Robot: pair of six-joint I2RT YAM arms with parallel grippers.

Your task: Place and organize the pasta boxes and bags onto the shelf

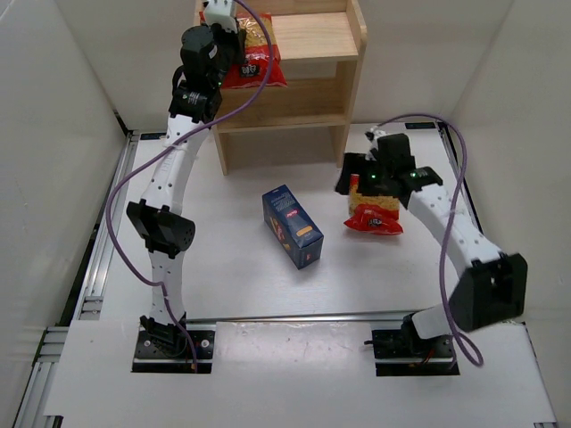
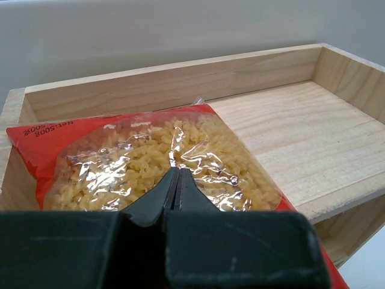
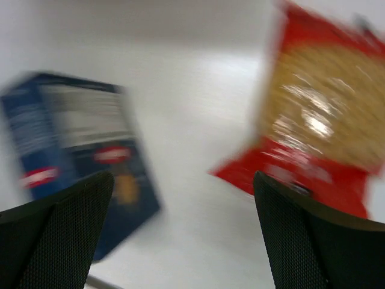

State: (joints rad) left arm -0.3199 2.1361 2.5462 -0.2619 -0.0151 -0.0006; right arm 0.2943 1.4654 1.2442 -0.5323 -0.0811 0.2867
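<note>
Roughly a third done, at a guess. Already up on the upper tier of the light natural-wood two-tier shelf (image 1: pixel 312 37): one red plastic bag of yellow pasta (image 2: pixel 150 150), directly under the left jaws and reaching ahead of them toward the tier's back wall. Lies flat, clear window up, with curly pasta showing through crinkled glossy film and a red band with black print at the far end. From the top view, hangs its dark-labelled red end over the tier's front lip. Left jaws closed tip to tip on the window, apparently pinching nothing, so already let go. Bare wood to the right of those jaws, likely room enough for the other packs.

Left to do: two packs, both down on the white desk (image 1: pixel 223 276). Ahead and to the right of the right jaws, the second red plastic bag (image 1: pixel 375 218), flat, red end nearest. Ahead and to the left of the same jaws, the dark blue cardboard pasta box (image 1: pixel 292 226), lying on a long side, red logo and orange pasta picture on show, apart from that bag. Right jaws wide apart, gripping nothing, moving fast above the desk. Wrist view there smeared, so no finer detail. Probably also some squaring-up on the tier once all three are up.
</note>
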